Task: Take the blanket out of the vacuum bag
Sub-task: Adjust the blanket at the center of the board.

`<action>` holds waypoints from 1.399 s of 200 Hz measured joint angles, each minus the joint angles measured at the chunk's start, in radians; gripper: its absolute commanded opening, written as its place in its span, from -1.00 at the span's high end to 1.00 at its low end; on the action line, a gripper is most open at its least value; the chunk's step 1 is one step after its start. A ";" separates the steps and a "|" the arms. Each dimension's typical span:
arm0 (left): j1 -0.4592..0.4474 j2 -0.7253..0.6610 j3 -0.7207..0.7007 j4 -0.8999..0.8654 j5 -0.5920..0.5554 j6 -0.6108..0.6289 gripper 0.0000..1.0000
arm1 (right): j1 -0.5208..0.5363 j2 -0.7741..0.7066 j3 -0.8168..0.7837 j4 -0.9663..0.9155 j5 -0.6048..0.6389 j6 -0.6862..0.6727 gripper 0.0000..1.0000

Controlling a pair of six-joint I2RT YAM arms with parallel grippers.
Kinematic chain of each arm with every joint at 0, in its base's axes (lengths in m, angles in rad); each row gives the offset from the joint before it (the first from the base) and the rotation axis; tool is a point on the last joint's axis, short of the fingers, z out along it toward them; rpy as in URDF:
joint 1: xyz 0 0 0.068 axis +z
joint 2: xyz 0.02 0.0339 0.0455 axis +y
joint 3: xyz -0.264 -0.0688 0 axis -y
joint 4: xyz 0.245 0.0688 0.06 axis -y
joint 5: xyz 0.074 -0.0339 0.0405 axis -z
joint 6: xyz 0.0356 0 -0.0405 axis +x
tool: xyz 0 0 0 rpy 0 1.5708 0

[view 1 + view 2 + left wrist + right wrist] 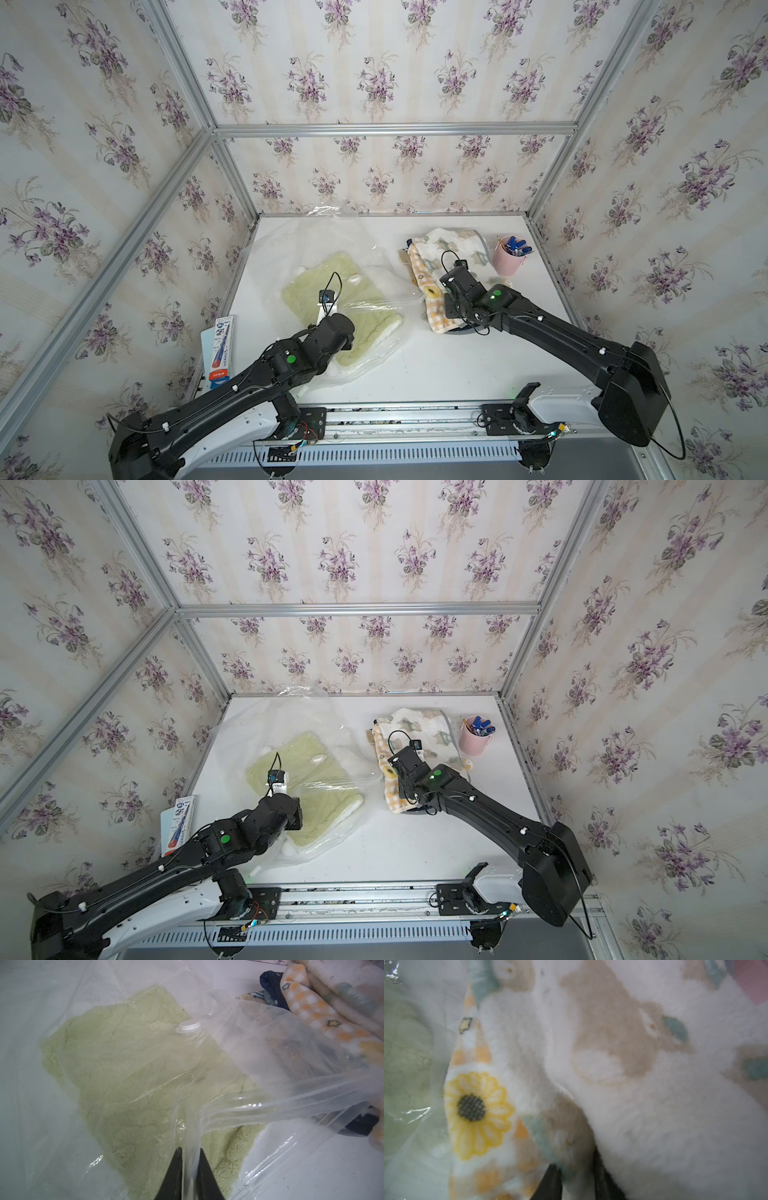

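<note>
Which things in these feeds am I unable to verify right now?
Grip of the right end effector: right wrist view blurred, fingers cut off by the frame edge, patterned blankets crowding them.
The left end effector in both top views: hidden under its own wrist.
The dark item, left wrist view: partly covered by the patterned blankets.
Print on the package, a top view: too small.

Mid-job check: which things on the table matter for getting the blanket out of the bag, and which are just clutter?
Job:
vacuum bag, pinched by the left gripper
green blanket lying in it

Lying about:
patterned cloths, under the right gripper
pink cup
blue packet
</note>
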 measured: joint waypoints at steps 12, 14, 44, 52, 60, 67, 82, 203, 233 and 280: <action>0.003 -0.001 0.000 0.000 0.000 0.006 0.72 | -0.020 -0.001 -0.009 0.014 -0.011 -0.001 0.74; 0.003 -0.002 0.000 0.000 0.000 0.007 0.71 | -0.023 -0.001 -0.010 0.017 -0.013 -0.002 0.74; 0.010 -0.005 0.000 0.000 0.000 0.014 0.72 | -0.030 -0.021 -0.014 0.042 -0.043 -0.025 1.00; 0.012 -0.004 0.000 0.000 0.000 0.014 0.73 | -0.030 -0.037 -0.018 0.046 -0.053 -0.031 1.00; 0.013 0.000 0.000 0.001 0.000 0.015 0.73 | -0.031 -0.055 -0.019 0.052 -0.064 -0.032 1.00; 0.014 0.004 0.000 0.002 0.001 0.015 0.74 | -0.031 -0.072 -0.019 0.060 -0.075 -0.034 1.00; 0.015 0.016 0.000 0.007 0.005 0.015 0.75 | -0.032 -0.108 -0.015 0.070 -0.113 -0.037 1.00; 0.018 -0.026 0.002 0.016 0.032 0.015 0.77 | -0.032 -0.106 0.041 0.036 -0.480 -0.063 0.86; 0.018 -0.019 0.002 0.016 0.040 0.014 0.77 | -0.032 -0.055 0.011 0.035 -0.541 -0.079 0.69; 0.018 -0.009 0.001 0.019 0.047 0.014 0.77 | -0.032 -0.031 0.034 0.013 -0.579 -0.089 0.38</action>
